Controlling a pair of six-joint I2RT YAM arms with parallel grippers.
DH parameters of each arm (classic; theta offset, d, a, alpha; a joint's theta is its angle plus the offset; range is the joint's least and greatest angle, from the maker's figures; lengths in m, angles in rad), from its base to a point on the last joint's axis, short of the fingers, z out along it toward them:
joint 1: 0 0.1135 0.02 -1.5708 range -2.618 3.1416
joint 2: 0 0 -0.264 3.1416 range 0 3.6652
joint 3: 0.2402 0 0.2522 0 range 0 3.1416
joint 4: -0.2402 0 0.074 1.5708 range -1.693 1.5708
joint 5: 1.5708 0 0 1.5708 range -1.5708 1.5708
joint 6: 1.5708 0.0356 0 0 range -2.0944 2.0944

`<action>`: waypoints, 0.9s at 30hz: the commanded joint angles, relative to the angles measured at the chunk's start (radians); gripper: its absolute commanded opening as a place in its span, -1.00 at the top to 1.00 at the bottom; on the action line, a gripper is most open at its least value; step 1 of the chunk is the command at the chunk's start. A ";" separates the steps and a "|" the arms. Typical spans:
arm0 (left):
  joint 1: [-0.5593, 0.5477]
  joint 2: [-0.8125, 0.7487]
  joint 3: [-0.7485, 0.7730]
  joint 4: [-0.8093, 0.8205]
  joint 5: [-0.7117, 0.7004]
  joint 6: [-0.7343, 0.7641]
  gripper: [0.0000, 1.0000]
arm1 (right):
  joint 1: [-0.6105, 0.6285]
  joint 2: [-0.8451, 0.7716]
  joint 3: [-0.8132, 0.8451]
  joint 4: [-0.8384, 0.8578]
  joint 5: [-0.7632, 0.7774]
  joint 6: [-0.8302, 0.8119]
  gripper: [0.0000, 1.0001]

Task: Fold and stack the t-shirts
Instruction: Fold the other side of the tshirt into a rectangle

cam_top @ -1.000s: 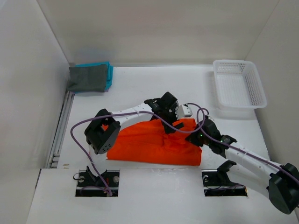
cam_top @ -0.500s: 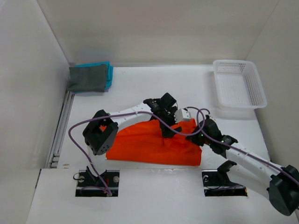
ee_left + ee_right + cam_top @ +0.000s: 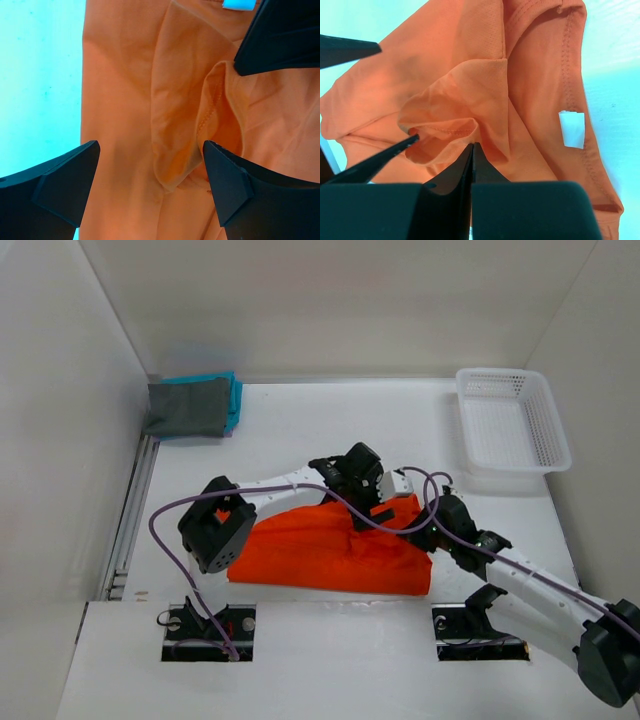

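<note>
**Top external view: both grippers at the right end of the orange shirt**

The orange shirt (image 3: 320, 550) lies spread on the white table (image 3: 300, 435) near the arm bases. It is roughly folded into a long band running left to right. Both arms reach in over its right end, and purple cables loop across it.

The left gripper (image 3: 376, 506) hangs over the far right part of the shirt. In the left wrist view, the left gripper (image 3: 150, 172) has its jaws spread wide. They sit on either side of a raised ridge of cloth and neither finger is closed on it.

The right gripper (image 3: 424, 532) comes in from the right, just beside the left one. In its own view, the right gripper (image 3: 472, 146) has its fingers pressed together. The tips meet at a puckered fold of the orange shirt (image 3: 470, 75), where the hem bunches up into them — a pinch on the cloth. A small white label (image 3: 572, 129) shows inside the neck opening to the right of that fold.

At the far left corner, a folded grey shirt (image 3: 185, 408) lies on top of a teal shirt (image 3: 234, 392), whose edge shows along the right side. A white mesh basket (image 3: 562, 440) stands at the far right — well apart from both arms.
</note>
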 commanded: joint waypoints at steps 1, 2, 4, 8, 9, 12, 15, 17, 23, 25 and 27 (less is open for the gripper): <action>-0.006 0.001 -0.027 0.026 0.012 -0.024 -0.70 | 0.002 -0.020 0.000 0.041 0.011 0.006 0.99; -0.005 0.004 -0.030 0.029 0.007 -0.024 -0.70 | 0.002 -0.017 0.000 0.041 0.011 0.006 0.99; -0.005 0.009 -0.035 0.034 0.006 -0.021 -0.69 | 0.002 -0.014 0.001 0.041 0.014 0.007 0.99; -0.005 0.029 -0.039 0.051 -0.034 -0.009 -0.68 | 0.004 -0.012 0.001 0.041 0.014 0.007 0.99; -0.006 0.036 -0.043 0.055 -0.062 -0.001 -0.66 | 0.004 -0.012 0.001 0.041 0.014 0.007 0.99; -0.002 0.053 -0.056 0.068 -0.129 0.020 -0.60 | 0.004 -0.020 0.000 0.035 0.014 0.007 1.00; 0.015 0.049 -0.072 0.085 -0.189 0.033 -0.55 | 0.005 -0.032 -0.002 0.020 0.014 0.010 1.00; 0.030 0.031 -0.076 0.098 -0.223 0.034 -0.55 | 0.005 -0.042 -0.005 0.006 0.014 0.010 1.00; 0.043 -0.032 -0.084 0.065 -0.272 0.062 -0.55 | 0.010 -0.086 -0.011 -0.047 0.014 0.010 1.00; 0.043 -0.046 -0.089 0.040 -0.281 0.076 -0.56 | 0.010 -0.100 -0.012 -0.064 0.014 0.010 1.00; 0.052 -0.054 -0.104 0.023 -0.299 0.096 -0.56 | 0.010 -0.114 -0.014 -0.081 0.014 0.010 1.00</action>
